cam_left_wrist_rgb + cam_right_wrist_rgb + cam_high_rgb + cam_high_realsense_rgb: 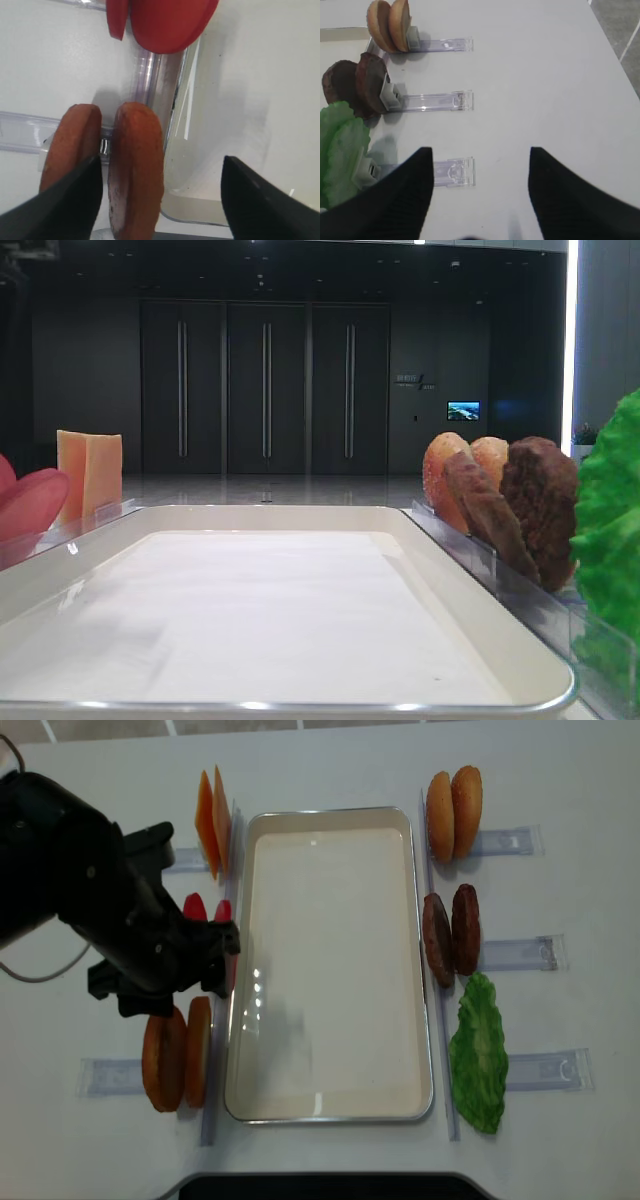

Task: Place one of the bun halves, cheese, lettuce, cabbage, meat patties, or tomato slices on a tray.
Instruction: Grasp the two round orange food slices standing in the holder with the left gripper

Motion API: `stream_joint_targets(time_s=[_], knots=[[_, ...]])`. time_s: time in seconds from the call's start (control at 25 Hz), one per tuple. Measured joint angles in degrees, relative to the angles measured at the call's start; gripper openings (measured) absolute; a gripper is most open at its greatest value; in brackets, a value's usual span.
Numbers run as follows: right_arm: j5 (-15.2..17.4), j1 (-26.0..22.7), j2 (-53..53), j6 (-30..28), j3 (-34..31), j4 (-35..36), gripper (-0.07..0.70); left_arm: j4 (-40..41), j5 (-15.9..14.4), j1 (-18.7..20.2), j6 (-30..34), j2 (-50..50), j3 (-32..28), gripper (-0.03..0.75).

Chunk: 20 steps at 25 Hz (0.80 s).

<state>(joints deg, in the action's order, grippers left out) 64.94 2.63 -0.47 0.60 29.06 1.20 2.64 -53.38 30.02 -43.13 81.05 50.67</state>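
Observation:
The white tray lies mid-table. Left of it, two bun halves stand on edge in a holder. My left gripper is open and straddles the inner bun half. Its left finger sits between the two halves, and its right finger hangs over the tray. Tomato slices and cheese stand farther along that side. On the right are more bun halves, meat patties and lettuce. My right gripper is open and empty over bare table. No cabbage is in view.
Clear plastic holders stick out sideways from each food pair. One holder shows partly between the right gripper's fingers. A cable loops at the far left. The floor shows past the table's edge.

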Motion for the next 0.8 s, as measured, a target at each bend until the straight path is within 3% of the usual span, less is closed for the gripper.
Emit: stream_joint_targets(time_s=[0.32,0.4,0.48,0.52,0.8], knots=[[0.0,0.0,0.0,0.0,0.0,0.0,0.402,-1.8,0.4,0.0,2.1,2.8,-3.8,0.527],[0.0,0.0,0.0,0.0,0.0,0.0,0.402,-1.2,0.4,0.0,2.2,2.8,-4.4,0.411],[0.0,0.0,0.0,0.0,0.0,0.0,0.402,-0.9,0.3,0.0,3.2,2.8,-4.5,0.186],[0.0,0.0,0.0,0.0,0.0,0.0,0.402,-0.6,0.1,0.0,4.0,2.8,-4.5,0.133],[0.0,0.0,0.0,0.0,0.0,0.0,0.402,-1.6,-0.1,0.0,5.0,1.6,-1.7,0.137]])
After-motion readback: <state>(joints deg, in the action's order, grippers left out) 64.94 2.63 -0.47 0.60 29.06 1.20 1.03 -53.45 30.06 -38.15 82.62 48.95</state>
